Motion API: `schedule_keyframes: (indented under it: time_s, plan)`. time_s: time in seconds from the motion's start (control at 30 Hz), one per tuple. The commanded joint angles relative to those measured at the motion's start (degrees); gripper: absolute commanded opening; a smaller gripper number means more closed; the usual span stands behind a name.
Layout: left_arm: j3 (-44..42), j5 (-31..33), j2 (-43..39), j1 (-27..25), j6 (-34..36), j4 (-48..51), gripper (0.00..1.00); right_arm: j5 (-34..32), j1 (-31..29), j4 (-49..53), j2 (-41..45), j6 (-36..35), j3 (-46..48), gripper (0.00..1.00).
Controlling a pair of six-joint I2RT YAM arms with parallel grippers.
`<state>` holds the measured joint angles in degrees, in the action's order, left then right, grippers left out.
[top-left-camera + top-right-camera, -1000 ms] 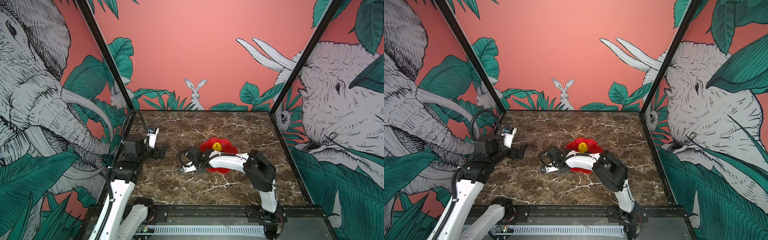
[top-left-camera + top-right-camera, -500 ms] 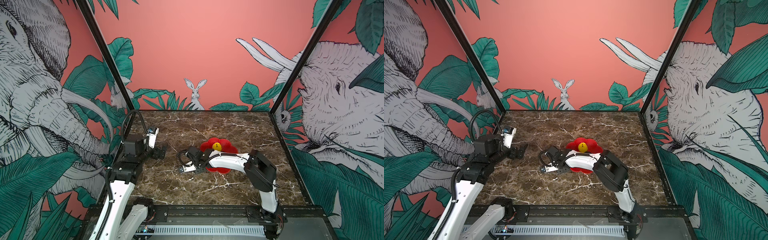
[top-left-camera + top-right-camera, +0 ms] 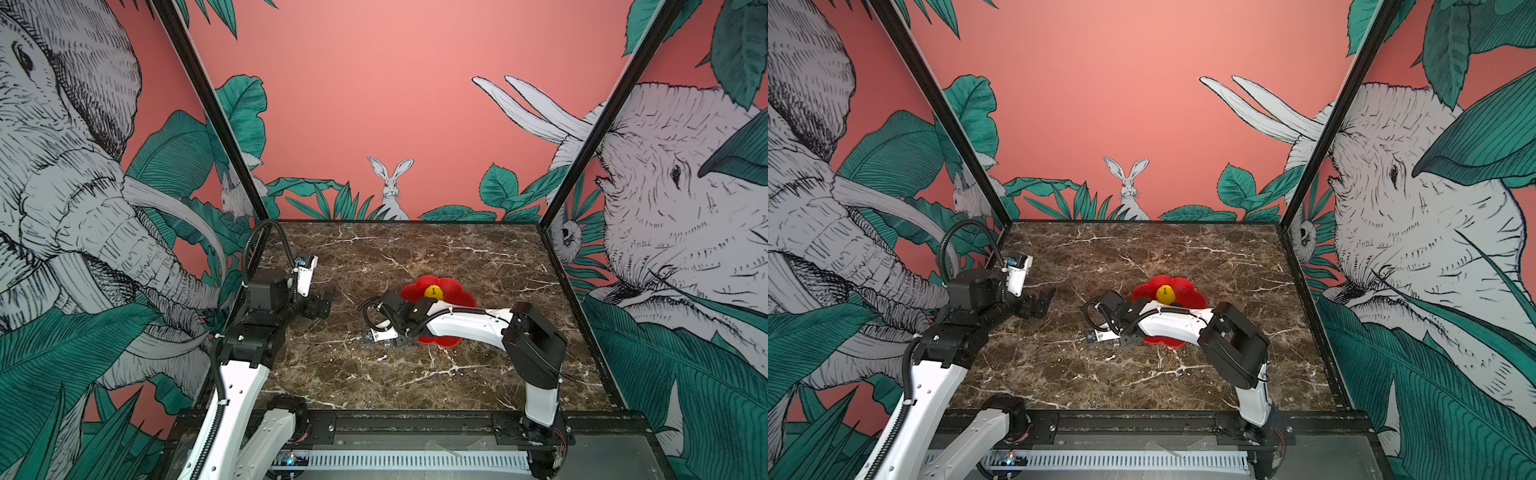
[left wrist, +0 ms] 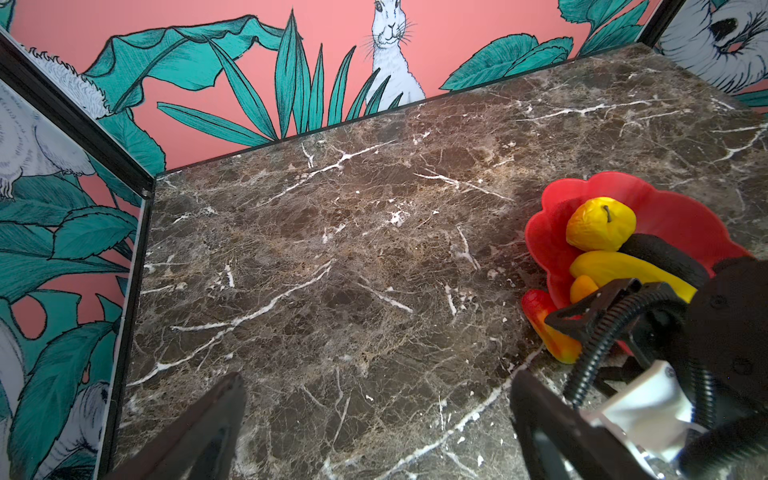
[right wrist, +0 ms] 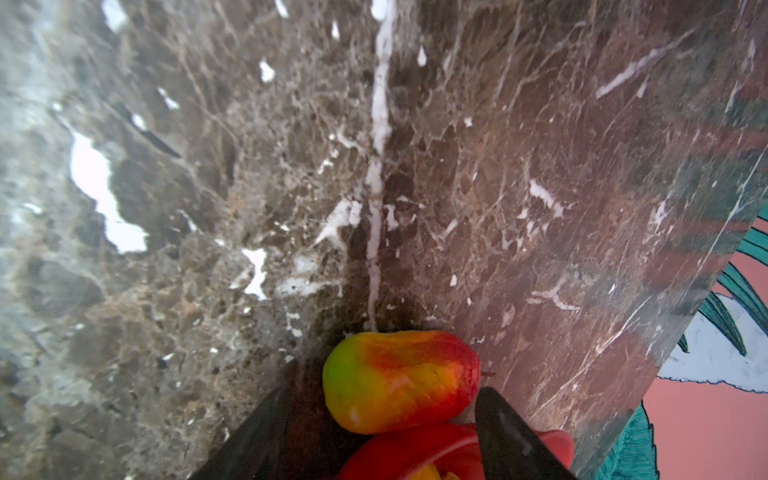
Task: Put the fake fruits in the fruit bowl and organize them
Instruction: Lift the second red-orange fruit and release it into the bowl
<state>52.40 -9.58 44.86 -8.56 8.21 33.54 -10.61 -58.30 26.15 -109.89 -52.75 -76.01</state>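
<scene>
The left arm (image 3: 239, 386) rises from the lower left of both top views. Its elbow is bent and its wrist is levelled toward mid-frame, and the left gripper (image 4: 376, 376) has its jaws spread wide. The right arm (image 3: 465, 326) reaches low from the lower right toward the centre. The right gripper (image 5: 382, 399) is tipped downward, its jaws parted.

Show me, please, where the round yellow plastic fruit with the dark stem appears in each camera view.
In a top view: the round yellow fruit sits just below mid-picture, at the back of the glossy red flower-shaped bowl.
In a top view: the same spot, back of the bowl.
Left wrist: in the bowl, beside the yellow oblong fruit; point.
Right wrist: not identifiable; a red-and-yellow fruit shows beside the bowl's rim.
Shared landmark: the red bowl.
</scene>
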Motion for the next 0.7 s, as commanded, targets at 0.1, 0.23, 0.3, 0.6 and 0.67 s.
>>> schedule_keyframes:
  time_s: [0.1, 0.23, 0.3, 0.6, 0.67]
  plan:
    - [-0.64, 0.18, -1.18, 0.03, 0.54, 0.75, 1.00, -4.64, 0.73, -2.29, -3.77, -3.04, -0.73, 0.70]
    - [-0.64, 0.27, -1.27, 0.03, 0.58, 0.79, 1.00, -5.30, 0.82, -3.37, -5.41, -3.79, -1.67, 0.70]
    - [-0.73, 0.35, -1.44, 0.04, 0.58, 0.81, 1.00, -5.38, 0.91, -4.32, -5.94, -4.27, -2.07, 0.69]
    - [-0.83, 0.71, -1.96, 0.03, 0.68, 0.82, 1.00, -4.21, 1.65, -2.83, -8.22, -4.12, -5.80, 0.49]
    - [-0.83, 0.75, -2.01, 0.03, 0.67, 0.82, 1.00, -3.87, 1.79, -2.61, -8.22, -4.03, -5.99, 0.45]
